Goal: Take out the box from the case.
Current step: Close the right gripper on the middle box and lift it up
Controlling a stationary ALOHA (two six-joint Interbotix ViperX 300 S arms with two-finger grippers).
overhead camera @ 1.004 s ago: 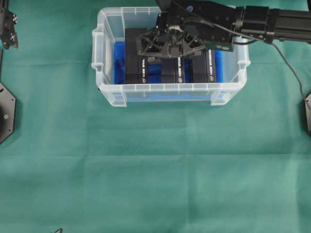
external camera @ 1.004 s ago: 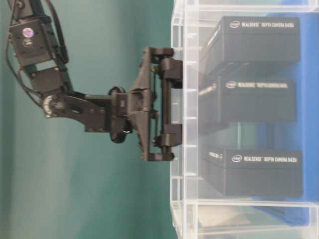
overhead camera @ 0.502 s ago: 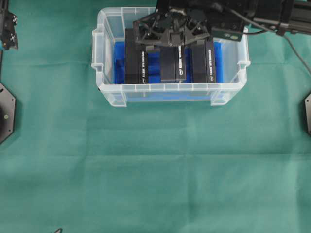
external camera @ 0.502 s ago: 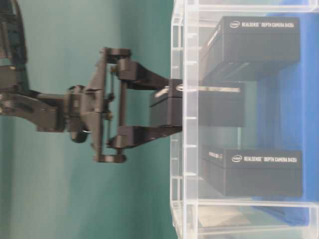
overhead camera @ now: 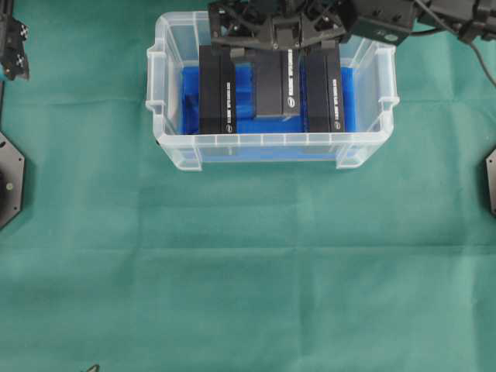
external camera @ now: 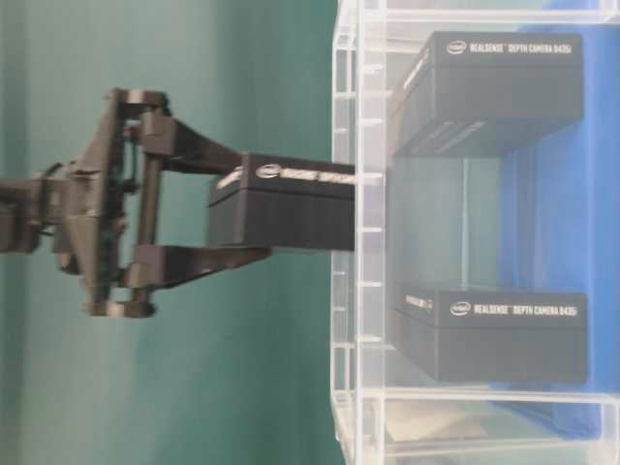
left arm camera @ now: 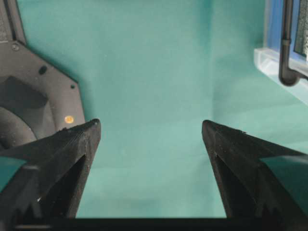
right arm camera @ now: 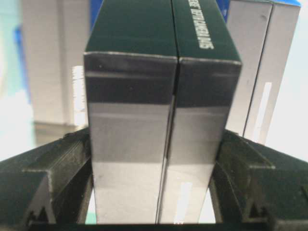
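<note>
right gripper clamps box above case; two boxes flank; left gripper agape

You had a green cloth-covered table; the case sat directly on it near the far edge, black mounts at both sides.

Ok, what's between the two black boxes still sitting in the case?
Only bare blue lining between the left box and right box; the lifted middle box hangs above, per the overhead view.
</note>
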